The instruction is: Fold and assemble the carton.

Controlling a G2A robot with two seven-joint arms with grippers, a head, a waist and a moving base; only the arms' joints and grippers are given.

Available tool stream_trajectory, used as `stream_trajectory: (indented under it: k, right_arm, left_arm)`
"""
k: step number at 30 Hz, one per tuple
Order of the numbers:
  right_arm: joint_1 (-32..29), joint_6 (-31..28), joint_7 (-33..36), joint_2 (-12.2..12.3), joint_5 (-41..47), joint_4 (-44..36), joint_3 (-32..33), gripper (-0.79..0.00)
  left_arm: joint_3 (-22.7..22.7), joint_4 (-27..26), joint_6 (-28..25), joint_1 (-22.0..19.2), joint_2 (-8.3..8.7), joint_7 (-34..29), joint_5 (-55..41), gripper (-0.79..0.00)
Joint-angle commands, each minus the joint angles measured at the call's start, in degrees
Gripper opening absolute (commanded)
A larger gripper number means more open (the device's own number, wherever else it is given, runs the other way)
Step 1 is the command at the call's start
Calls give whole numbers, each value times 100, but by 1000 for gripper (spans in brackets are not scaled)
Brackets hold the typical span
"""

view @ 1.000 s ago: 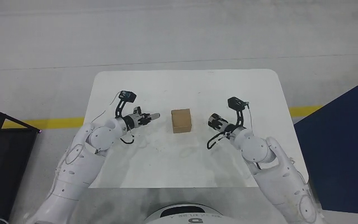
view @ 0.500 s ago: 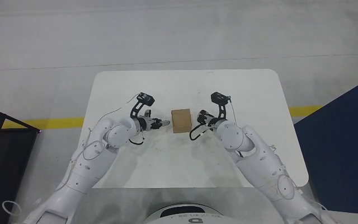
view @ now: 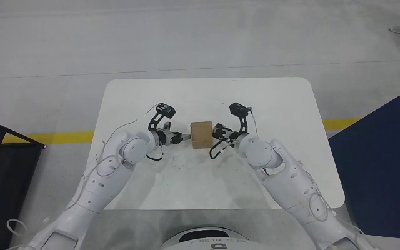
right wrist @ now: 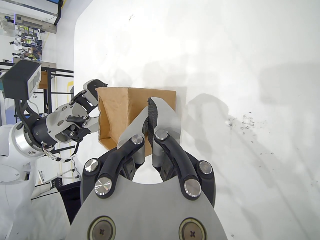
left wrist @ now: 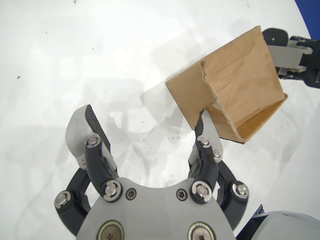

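Observation:
A small brown carton stands in the middle of the white table, with one end open and a torn flap edge. My left gripper is open at the carton's left side. In the left wrist view this gripper has one fingertip touching the carton's near corner. My right gripper is at the carton's right side. In the right wrist view its fingers are shut together against the carton's wall, with nothing seen between them.
The table top around the carton is bare, with scuff marks on it. A blue panel stands off the table's right edge. A black frame stands off its left edge.
Both arms have come inward from the table's sides until their grippers meet the carton. The carton has stayed in place.

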Motion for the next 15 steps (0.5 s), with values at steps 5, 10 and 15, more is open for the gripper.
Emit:
stream_trajectory:
  k: [5,10,15]
  right_arm:
    - [-2,73,60,-11,-129,42,-63,-785]
    - [-32,-8,69,-18,-27,-80,-25,-785]
    - [-286,160,-210,40,-287,-465,277,-785]
  left_arm:
    - [-34,-36,-21,24,3,-18,-6,0]
    - [-40,-44,-51,24,0,-55,-28,0]
    - [-253,-71,-37,100,41,11,-41,0]
